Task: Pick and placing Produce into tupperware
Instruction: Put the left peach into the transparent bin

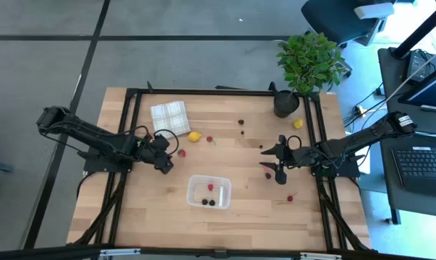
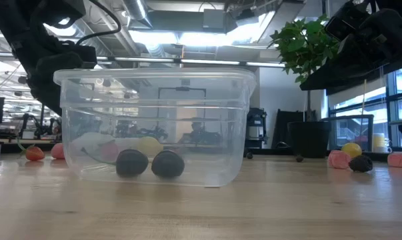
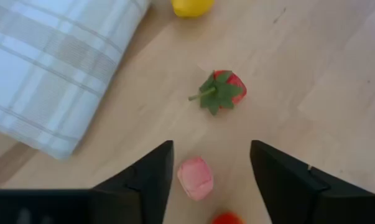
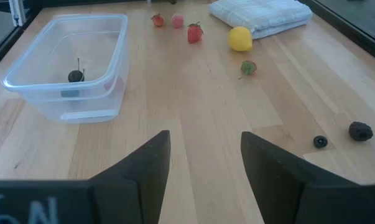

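L pincer (image 3: 209, 171) wide, straddling pink berry (image 3: 195, 177) on table (image 3: 311, 74). Looks light, soft, roll-prone; pinch across middle. R pincer (image 4: 204, 163) wide, empty.

You'll find almost nothing to read here. The only marks are pale characters on the dark housing of the right arm's wrist (image 4: 25, 208), just behind the right gripper (image 4: 204, 163) and off to one side of its fingers; they look like "6N" or similar, seen partly cut off, so you can't be sure of them. Nothing legible shows on the tupperware (image 4: 69, 65), the checked cloth (image 4: 262, 14) or the table (image 4: 193, 112).
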Robot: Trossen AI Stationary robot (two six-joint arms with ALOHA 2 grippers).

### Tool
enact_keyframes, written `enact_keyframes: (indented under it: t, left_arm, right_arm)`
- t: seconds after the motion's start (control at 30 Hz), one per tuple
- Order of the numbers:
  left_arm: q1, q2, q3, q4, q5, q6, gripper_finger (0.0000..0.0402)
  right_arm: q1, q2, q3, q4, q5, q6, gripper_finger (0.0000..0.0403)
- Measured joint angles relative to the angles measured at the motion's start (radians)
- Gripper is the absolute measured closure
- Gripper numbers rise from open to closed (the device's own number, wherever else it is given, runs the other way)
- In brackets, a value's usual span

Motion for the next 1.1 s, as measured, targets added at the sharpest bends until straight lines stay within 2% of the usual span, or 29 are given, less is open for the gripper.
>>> enact_keyframes:
  t: [0.07,0.27,0.5,0.77,1.1]
  left_arm:
    - [0.0,0.0,0.0,0.0,-0.029,0.003,0.0173]
    - [0.0,0.0,0.0,-0.002,0.003,0.003,0.0148]
    - [0.0,0.0,0.0,-0.078,0.005,-0.071,0.0155]
    - [0.0,0.002,0.0,-0.093,0.014,-0.054,0.0156]
    - [0.0,0.145,0.0,-0.045,0.048,-0.056,0.0157]
  right_arm:
    - [0.0,0.0,0.0,0.0,0.0,0.0,0.0205]
    - [0.0,0.0,0.0,0.0,0.0,0.0,0.0205]
    - [0.0,0.0,0.0,0.0,0.0,0.0,0.0205]
    - [0.0,0.0,0.0,0.0,0.0,0.0,0.0205]
    - [0.0,0.0,0.0,0.005,0.0,-0.001,0.0205]
